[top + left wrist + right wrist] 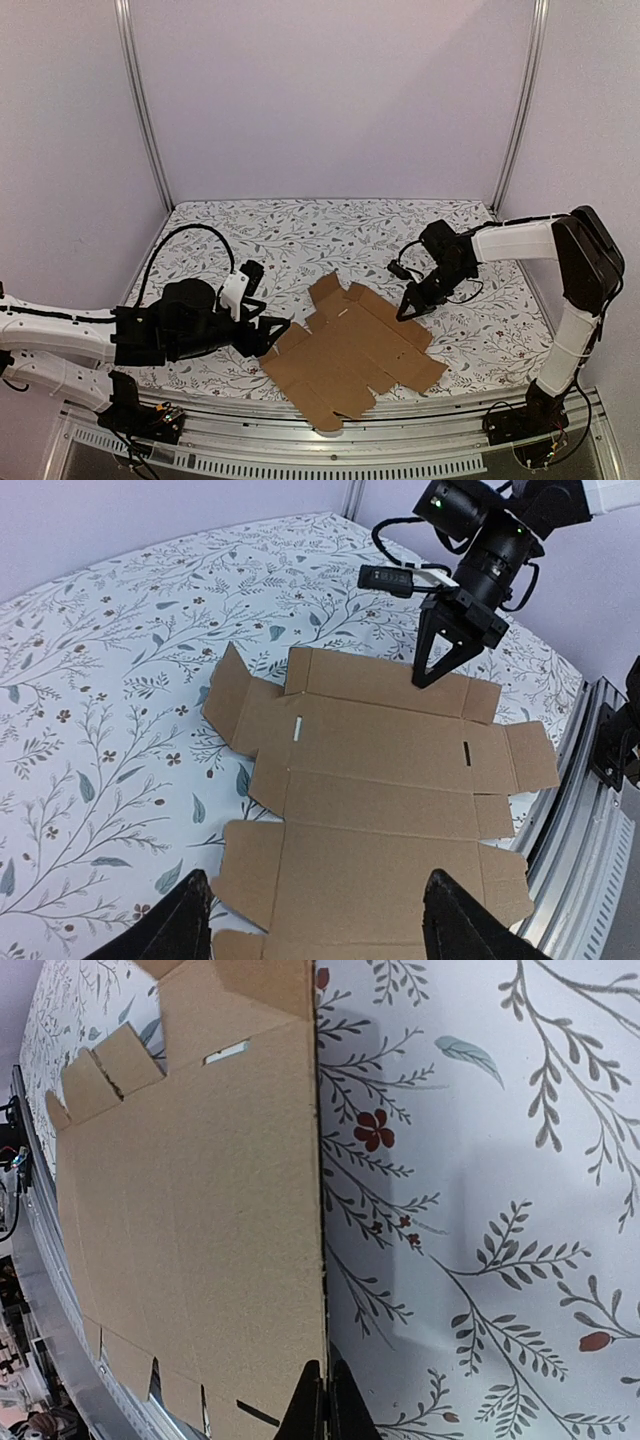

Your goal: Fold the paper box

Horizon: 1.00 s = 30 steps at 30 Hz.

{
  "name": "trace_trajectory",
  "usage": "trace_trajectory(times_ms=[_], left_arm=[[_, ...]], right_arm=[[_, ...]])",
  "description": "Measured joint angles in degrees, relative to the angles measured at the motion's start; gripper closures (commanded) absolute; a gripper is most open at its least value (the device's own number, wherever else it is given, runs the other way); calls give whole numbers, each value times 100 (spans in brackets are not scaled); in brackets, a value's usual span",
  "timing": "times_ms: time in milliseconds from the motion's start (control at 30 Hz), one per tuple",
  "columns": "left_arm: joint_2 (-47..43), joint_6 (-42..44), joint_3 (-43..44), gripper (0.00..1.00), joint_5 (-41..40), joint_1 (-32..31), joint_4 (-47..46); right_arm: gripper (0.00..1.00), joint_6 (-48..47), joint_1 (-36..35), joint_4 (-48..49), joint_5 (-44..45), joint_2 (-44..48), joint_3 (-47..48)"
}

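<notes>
The paper box [350, 355] is a flat brown die-cut sheet with flaps and slots, lying on the floral tabletop near the front edge. It also fills the lower middle of the left wrist view [380, 780] and the left half of the right wrist view [200, 1210]. My right gripper [408, 312] points down at the sheet's far long edge, and its jaws are shut on that edge [326, 1375]. From the left wrist view, the right gripper [425, 680] meets the far panel. My left gripper [278, 335] is open at the sheet's left end, its fingers [318, 880] spread above the near panel with nothing between them.
A floral cloth [320, 230] covers the table. A metal rail [400, 425] runs along the near edge, and the sheet's front corner overhangs it. Upright posts [145, 110] stand at the back corners against plain walls.
</notes>
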State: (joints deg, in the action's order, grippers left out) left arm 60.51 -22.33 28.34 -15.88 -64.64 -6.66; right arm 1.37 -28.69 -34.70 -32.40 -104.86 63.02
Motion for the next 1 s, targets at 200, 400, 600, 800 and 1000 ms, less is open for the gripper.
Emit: trace_trajectory(times_ms=[200,400,600,800,1000], left_arm=[[-76,37,0,29,-140,4,203],[-352,133,0,29,-345,15,424],[-472,269,22,30,-697,59,765],[-479,457,129,32,-1084,160,1036],[-706,485,-85,38,-796,621,748]], right_arm=[[100,-48,-297,-4,584,599,0],[100,-413,-1064,-111,1698,1266,17],[100,-933,-2063,-284,3213,1600,247],[100,-1652,-2994,-345,5001,1740,470],[100,-2415,-3576,-186,6262,1740,415]])
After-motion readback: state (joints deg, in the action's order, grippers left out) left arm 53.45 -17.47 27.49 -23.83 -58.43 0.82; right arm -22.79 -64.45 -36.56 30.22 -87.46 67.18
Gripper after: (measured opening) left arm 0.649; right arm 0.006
